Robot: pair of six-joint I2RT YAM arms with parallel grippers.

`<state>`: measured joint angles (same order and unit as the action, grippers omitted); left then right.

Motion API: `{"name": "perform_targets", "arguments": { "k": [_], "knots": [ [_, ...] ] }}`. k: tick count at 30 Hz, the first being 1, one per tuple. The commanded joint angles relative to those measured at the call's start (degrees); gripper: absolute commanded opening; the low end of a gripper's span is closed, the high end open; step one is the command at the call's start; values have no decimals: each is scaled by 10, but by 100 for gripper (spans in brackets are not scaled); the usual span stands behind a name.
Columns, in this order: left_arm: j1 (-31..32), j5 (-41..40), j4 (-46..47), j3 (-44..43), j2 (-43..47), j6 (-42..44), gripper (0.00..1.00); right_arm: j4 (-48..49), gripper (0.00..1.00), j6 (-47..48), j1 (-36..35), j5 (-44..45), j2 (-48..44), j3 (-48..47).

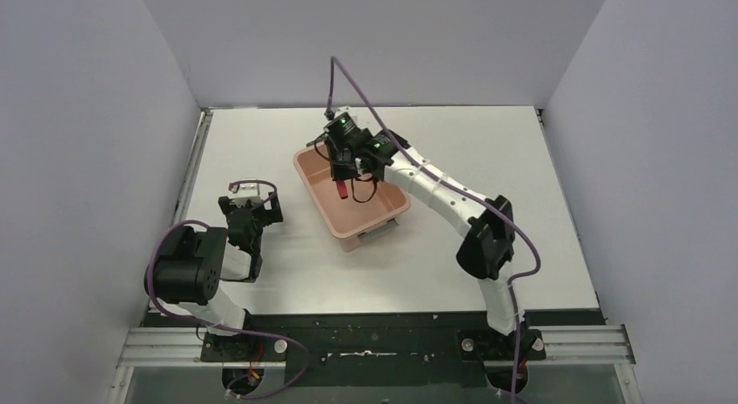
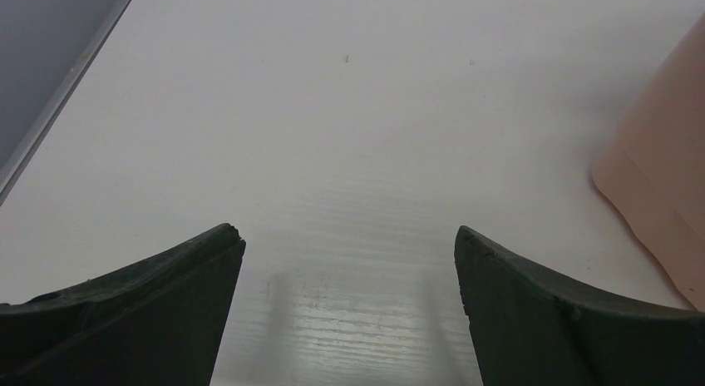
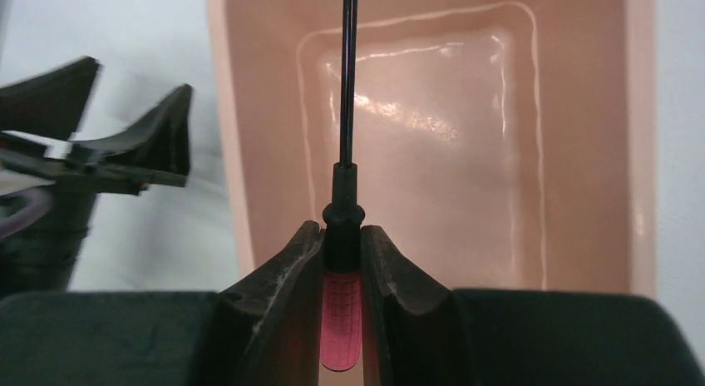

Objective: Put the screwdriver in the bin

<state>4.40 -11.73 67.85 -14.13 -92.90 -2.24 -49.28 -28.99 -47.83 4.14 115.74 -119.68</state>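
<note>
Salmon-pink plastic fills most of your right wrist view, because the right gripper (image 3: 341, 236) is poised directly over the open bin (image 3: 249, 153), looking down its length. The bin sits toward the far edge of the table (image 2: 332, 111), about midway between the left and right edges and turned at an angle to them. The screwdriver (image 3: 342, 211) is pinched in that gripper's jaws. They press on either side of the red-pink handle and its black collar, and the slim shaft runs straight out past the fingertips along the line of the bin's floor. From above, the handle shows as a red mark inside the bin's outline, nearer the left long wall, with the gripper just above it. You cannot tell from these views whether the tool touches the floor, but it looks to be hanging above it. Holding it lengthwise over the middle makes sense, since a release from here should drop it well inside the rim. Your left gripper (image 2: 349, 244) waits near the left edge of the table, just beside the bin's near-left wall. Its jaws are spread wide over bare tabletop with nothing between them, so it stays clear of the drop.
</note>
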Motion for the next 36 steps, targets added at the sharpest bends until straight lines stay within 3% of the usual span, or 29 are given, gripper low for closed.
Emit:
{"name": "perform_targets", "arguments": {
  "k": [1, 9, 18, 26, 27, 30, 36],
  "knots": [
    [0, 6, 14, -5, 6, 5, 97, 15, 0, 25, 1, 46, 68, 0],
    [0, 7, 14, -5, 6, 5, 97, 59, 0, 18, -5, 73, 112, 111],
    [0, 7, 14, -5, 6, 5, 97, 56, 46, 22, -5, 89, 108, 139],
    [0, 7, 14, -5, 6, 5, 97, 33, 60, 64, -5, 94, 15, 66],
    [0, 7, 14, -5, 6, 6, 97, 35, 66, 74, -5, 92, -3, 61],
    [0, 7, 14, -5, 6, 6, 97, 60, 98, 99, 5, 93, -68, 74],
    [0, 6, 15, -5, 6, 5, 97, 205, 100, 127, 101, 92, -259, 270]
  ]
}}
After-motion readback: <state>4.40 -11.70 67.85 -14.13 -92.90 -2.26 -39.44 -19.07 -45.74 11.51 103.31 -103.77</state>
